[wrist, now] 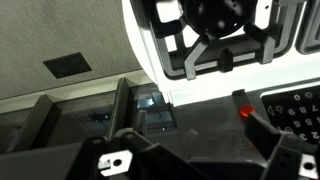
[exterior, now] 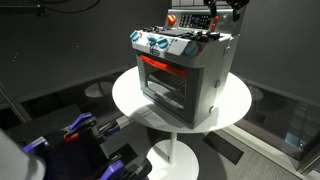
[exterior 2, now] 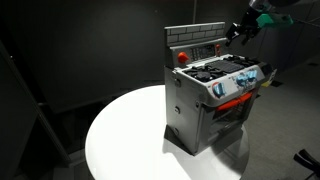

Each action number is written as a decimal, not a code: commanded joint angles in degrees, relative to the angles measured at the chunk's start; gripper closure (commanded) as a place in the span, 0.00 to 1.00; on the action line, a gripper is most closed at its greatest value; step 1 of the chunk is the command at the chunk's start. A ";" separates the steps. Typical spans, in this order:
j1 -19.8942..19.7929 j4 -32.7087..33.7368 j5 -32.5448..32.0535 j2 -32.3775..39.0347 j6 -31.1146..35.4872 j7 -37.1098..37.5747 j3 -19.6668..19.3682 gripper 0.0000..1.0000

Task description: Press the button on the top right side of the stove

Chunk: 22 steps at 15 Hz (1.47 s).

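The grey toy stove [exterior: 188,72] stands on a round white table [exterior: 232,100], with its red-handled oven door and blue-and-white knobs facing forward. It also shows in an exterior view [exterior 2: 212,92]. Its raised back panel carries a red button [exterior: 171,18] [exterior 2: 181,56]. My gripper [exterior: 226,14] [exterior 2: 238,30] hovers above the back panel at the end away from that red button, touching nothing. In the wrist view the gripper [wrist: 195,145] looks open and empty. Its right finger lies next to a lit red button [wrist: 246,111], and the black burner grates [wrist: 215,35] are above.
The white table's edge [exterior 2: 105,135] drops to a dark floor. Dark curtains close off the back. Blue and black equipment [exterior: 75,130] sits low in front of the table. A keypad-like panel [wrist: 298,105] is at the right of the wrist view.
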 commanded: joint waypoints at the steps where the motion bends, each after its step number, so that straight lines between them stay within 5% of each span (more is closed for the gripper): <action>1: 0.47 4.26 -1.73 3.07 -1.69 2.94 -0.02 0.00; 12: 1.71 9.54 -1.78 7.69 -2.68 3.39 -0.49 0.00; 22: 0.75 7.74 0.94 4.89 -6.99 -0.58 0.64 0.00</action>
